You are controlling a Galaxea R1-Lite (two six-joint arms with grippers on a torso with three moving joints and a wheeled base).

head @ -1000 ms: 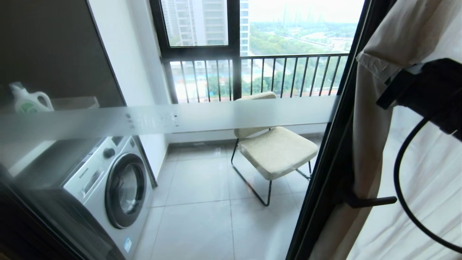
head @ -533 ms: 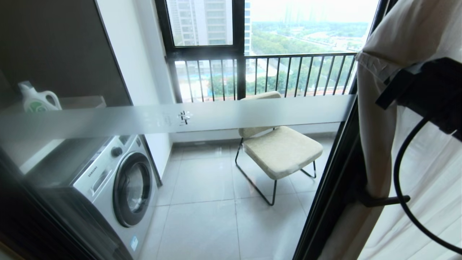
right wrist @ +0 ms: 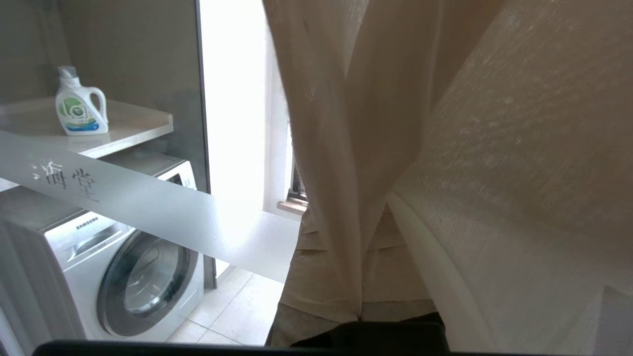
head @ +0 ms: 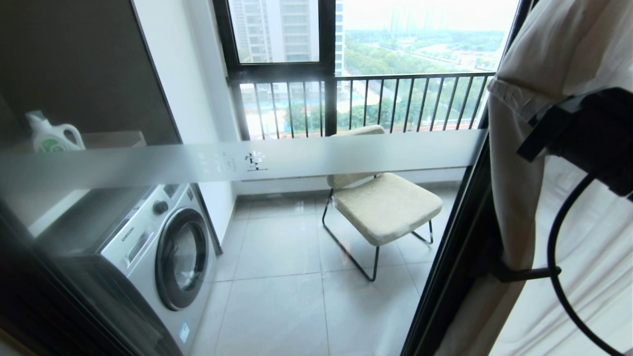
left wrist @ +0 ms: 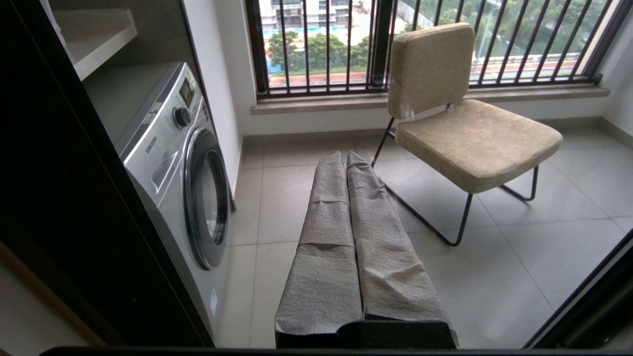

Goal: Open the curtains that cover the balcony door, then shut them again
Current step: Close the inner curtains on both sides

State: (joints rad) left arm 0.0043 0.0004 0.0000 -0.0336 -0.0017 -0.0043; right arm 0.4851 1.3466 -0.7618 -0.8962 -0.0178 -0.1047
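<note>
**Curtains bunched at the right of the balcony door, right arm up in the fabric**

From the head view I see the balcony door (head: 277, 163) mostly uncovered, its frosted band running across the glass with a few Chinese characters on it; the clearest reads "堂". In the right wrist view the same band shows two characters I read as "海堂", though the first is faint. The curtains (head: 539, 74) hang gathered along the door's right edge, beige drape in front and a sheer white layer behind it, next to the black lever handle (head: 524, 273).

My right gripper (right wrist: 358, 309) is raised into the beige folds. Its fingers are hidden by the cloth that drapes over them; they read as fully closed, and I cannot tell whether fabric is pinched between them. The left gripper (left wrist: 346, 232) is parked low before the glass, its padded fingers pressed together on nothing.

Through the pane: a washing machine (head: 163, 252) marked "SAMSUNG", a white detergent bottle (head: 49, 136) with a green label I cannot read on the shelf above it, and a beige chair (head: 383, 205) near the railing (head: 366, 101).
</note>
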